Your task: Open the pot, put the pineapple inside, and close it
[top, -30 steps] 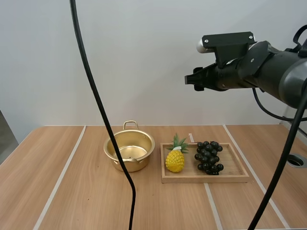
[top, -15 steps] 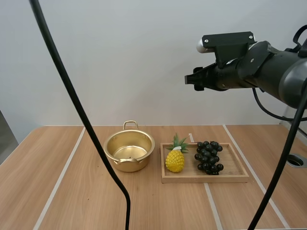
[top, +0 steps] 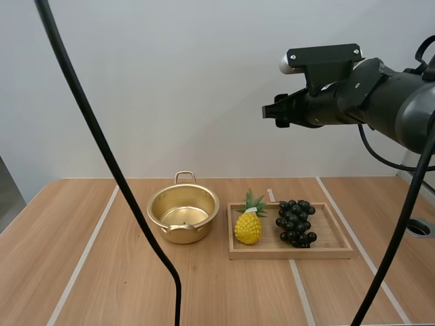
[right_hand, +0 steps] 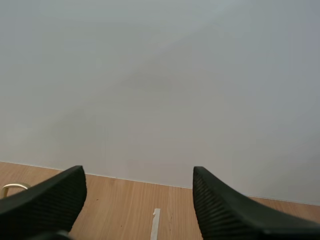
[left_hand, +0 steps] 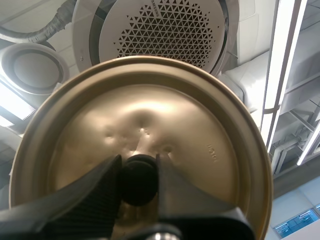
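A: So, how far along is it, from where you stand?

B: Start with the table (top: 102, 272) — the wooden tray (top: 292, 255) sits right of the middle, and the pot (top: 182, 235) stands just beside the tray's left end, mouth bare, with nothing in it that I can see. The opening is done, then.

A: And the lid?

B: The lid (left_hand: 200, 135) is up in the left gripper (left_hand: 137, 167), its two fingers (left_hand: 90, 200) pinched on the black knob (left_hand: 137, 186) at the centre. The right gripper (right_hand: 137, 175) hangs high above the table, fingers (right_hand: 50, 195) wide apart and nothing between them.

A: Then the fruit hasn't gone in.

B: No. The bunch of grapes (top: 295, 223) lies on the right half of the tray. The pineapple (top: 248, 227) is on the left end, next to the pot and just apart from the grapes. I'd say one step of three is finished — placing the fruit and closing the pot are both left.

A: Which way does the pineapple point?

B: It looks to stand on its base, long axis near upright, green crown on top and leaning a little toward the far side of the table. A grip from above would meet the leaves first, I reckon; the yellow body is the broader part to take hold of.
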Robot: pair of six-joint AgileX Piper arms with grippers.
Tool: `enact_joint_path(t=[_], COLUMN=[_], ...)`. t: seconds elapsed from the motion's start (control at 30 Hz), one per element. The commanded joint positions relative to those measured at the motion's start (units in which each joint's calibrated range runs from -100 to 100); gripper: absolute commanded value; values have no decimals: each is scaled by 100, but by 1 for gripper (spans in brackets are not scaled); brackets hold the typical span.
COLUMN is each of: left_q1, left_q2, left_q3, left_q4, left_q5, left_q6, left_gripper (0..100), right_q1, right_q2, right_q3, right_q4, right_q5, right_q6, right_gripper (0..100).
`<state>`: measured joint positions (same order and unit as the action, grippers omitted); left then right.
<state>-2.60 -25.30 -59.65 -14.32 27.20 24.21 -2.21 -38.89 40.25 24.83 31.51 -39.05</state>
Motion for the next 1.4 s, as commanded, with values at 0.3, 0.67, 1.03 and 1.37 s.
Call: enact_joint_path(t=[0.3,0.67,1.03,1.37], left_q1=[-1,-1,-1,-1], left_q2=[-7,-7,-7,-7], left_q3=[-10,-10,-10,-10], left_q4=[7,7,7,7], left_q5=[10,10,70,68], left_q6=[-31,-31,-31,-22], left_gripper=[0,0,0,0], right_q1=[-20,147,406,406], right_q2=[-41,130,1064,1546], right_q3=[-50,-50,-50,-65], right_q4=[12,61,0,125], right_q5=[-109,8,8,413], right_q6=[-40,-122,-188,-188], right_gripper=[100,100,100,100])
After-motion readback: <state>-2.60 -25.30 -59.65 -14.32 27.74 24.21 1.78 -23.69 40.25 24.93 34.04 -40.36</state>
